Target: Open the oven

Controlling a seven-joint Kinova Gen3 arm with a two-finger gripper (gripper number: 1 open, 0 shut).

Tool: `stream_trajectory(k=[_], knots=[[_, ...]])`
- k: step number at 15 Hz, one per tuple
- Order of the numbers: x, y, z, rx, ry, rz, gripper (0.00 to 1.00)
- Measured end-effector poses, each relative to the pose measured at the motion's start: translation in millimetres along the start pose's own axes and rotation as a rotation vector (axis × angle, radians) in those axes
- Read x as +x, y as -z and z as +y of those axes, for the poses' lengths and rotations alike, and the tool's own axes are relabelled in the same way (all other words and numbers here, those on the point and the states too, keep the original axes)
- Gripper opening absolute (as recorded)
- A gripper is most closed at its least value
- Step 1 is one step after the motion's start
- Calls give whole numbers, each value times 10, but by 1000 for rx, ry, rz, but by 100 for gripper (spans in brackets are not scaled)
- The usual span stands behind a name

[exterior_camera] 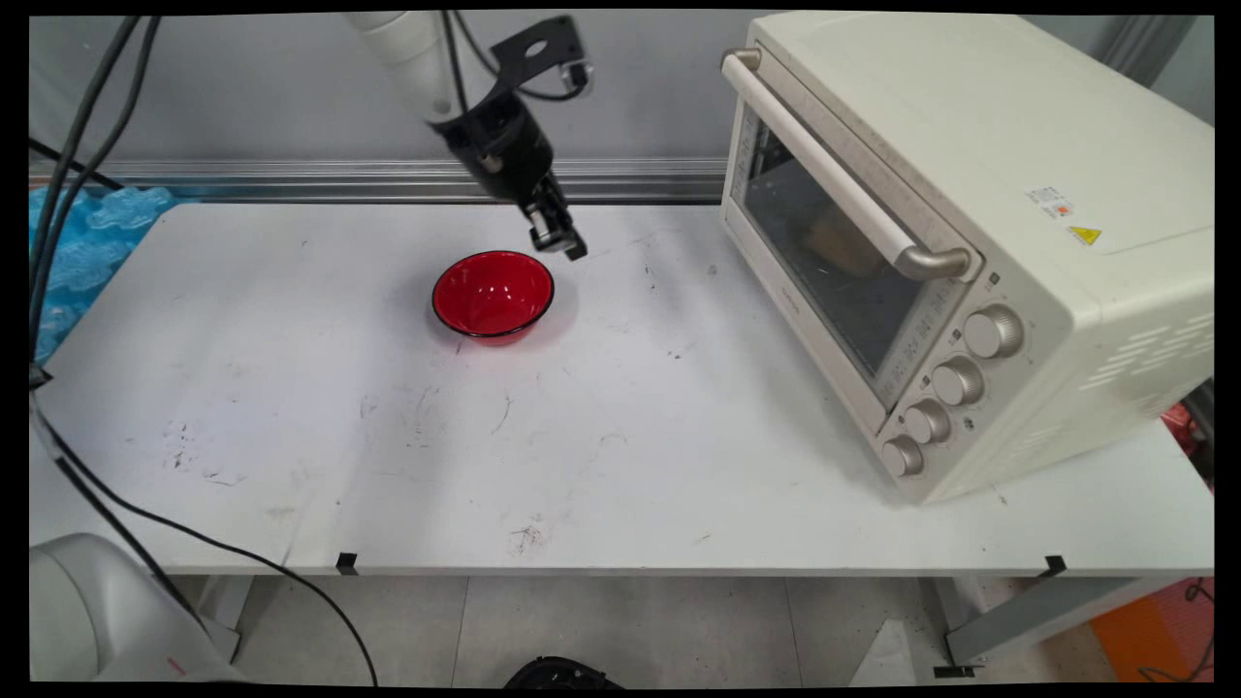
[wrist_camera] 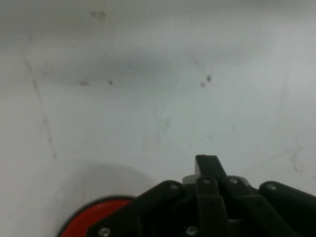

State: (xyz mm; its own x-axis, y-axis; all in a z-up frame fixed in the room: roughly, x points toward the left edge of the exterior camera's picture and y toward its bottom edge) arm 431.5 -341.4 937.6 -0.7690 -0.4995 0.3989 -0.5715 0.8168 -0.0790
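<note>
Bowl (exterior_camera: 493, 296) at frame centre-left: glossy red inside, black rim. Gripper (exterior_camera: 560, 239) black. Oven (exterior_camera: 970, 242) at right: cream, silver knobs, dark glass door. Table (exterior_camera: 620, 465) white, grey scuffs. Blue padding (exterior_camera: 82, 252) at left edge.

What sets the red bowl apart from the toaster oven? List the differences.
The red bowl is small, round and open-topped; the toaster oven is large, boxy and has its glass door closed.
The bowl is glossy red with a dark rim; the oven is cream with metal knobs.
The bowl sits just below the gripper; the oven stands apart at the right.
Both rest on the white table.
</note>
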Motion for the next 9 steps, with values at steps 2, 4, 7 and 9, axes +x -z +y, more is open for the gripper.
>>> stream_trajectory(k=[2,4,7,9], knots=[[171,53,-26,5,-12,4,0],[348,110,-62,13,-23,11,0],[546,180,-100,24,-38,18,0],[682,232,-117,30,-46,24,0]])
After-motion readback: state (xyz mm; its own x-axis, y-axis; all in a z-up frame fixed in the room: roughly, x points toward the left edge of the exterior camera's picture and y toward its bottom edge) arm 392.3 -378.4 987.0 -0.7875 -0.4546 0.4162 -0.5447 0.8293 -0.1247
